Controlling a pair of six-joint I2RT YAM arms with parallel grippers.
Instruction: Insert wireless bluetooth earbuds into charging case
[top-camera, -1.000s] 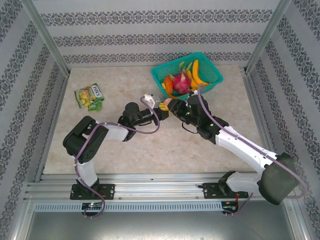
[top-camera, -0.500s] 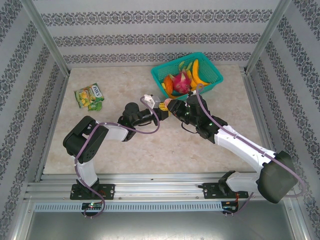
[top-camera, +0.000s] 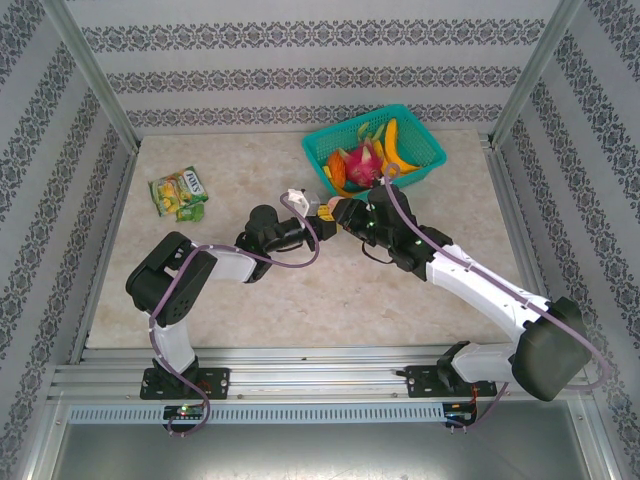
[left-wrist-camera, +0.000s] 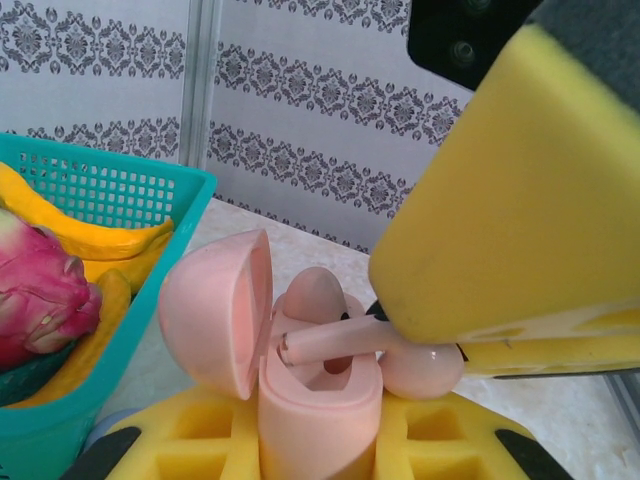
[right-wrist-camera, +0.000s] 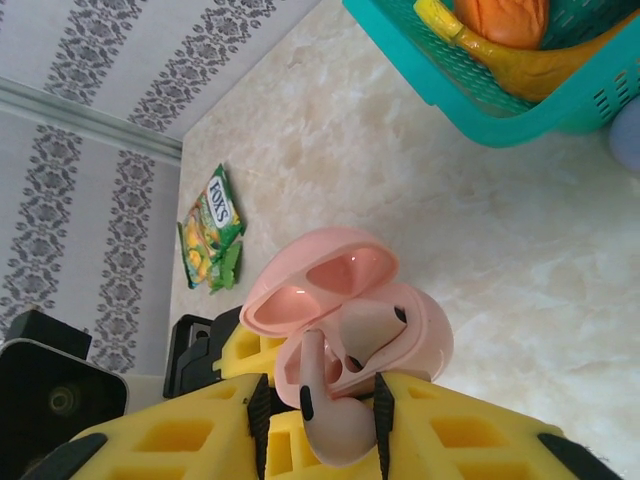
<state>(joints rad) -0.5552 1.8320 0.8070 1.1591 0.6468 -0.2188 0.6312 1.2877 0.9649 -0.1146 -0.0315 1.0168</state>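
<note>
Mid-table, by a teal plastic basket (left-wrist-camera: 110, 195), left gripper (left-wrist-camera: 320, 435) clamps an open round pink charging case (right-wrist-camera: 428, 340); right gripper (right-wrist-camera: 335, 420) holds parted fingers around a pale pink stemmed earbud (left-wrist-camera: 335, 343) over its socket. A tilted stem could jam.

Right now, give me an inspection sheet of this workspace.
Surface: pale marble-look table.
Job's things: pink case, lid open; first earbud seated inside; second earbud across the opening, not yet seated.
Clutter: teal basket of fruit, just right of centre; green candy packet, far left.
Grippers: left gripper shut on the pink case; right gripper part open around the second earbud.
Cables: left cable and right cable loop along the arms.
Surroundings: patterned walls, metal posts.
</note>
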